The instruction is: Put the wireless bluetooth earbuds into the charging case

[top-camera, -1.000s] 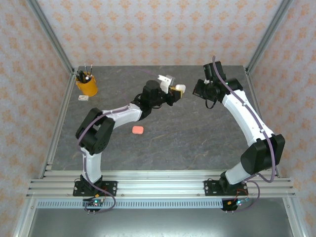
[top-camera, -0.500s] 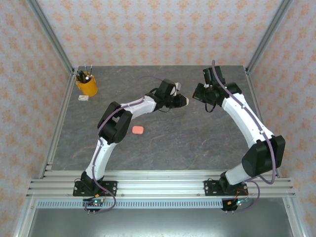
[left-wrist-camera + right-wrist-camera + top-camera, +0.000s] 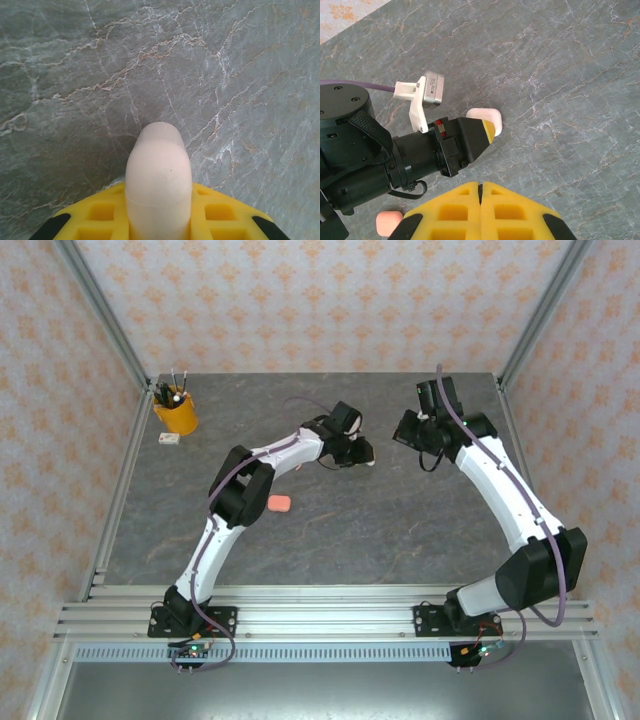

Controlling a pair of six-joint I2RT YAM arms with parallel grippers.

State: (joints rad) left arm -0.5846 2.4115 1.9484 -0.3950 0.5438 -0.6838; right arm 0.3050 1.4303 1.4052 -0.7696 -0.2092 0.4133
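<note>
The cream charging case (image 3: 158, 185) sits clamped in the left tool (image 3: 358, 451), toward 12 o'clock on the table (image 3: 400, 530). At its 3 o'clock the right tool (image 3: 481, 200) is pressed closed and empty. A pink case (image 3: 280, 503) lies at its 8 o'clock.

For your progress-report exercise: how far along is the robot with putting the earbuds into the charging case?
Done: nothing confirmable; the cream-white case looks closed, its contents hidden. In hand: the left hand grips that case, pointed at the table. The right hand is shut, holding nothing. Left: the inserting itself; the pink case lies on the table, apart from both hands.
</note>
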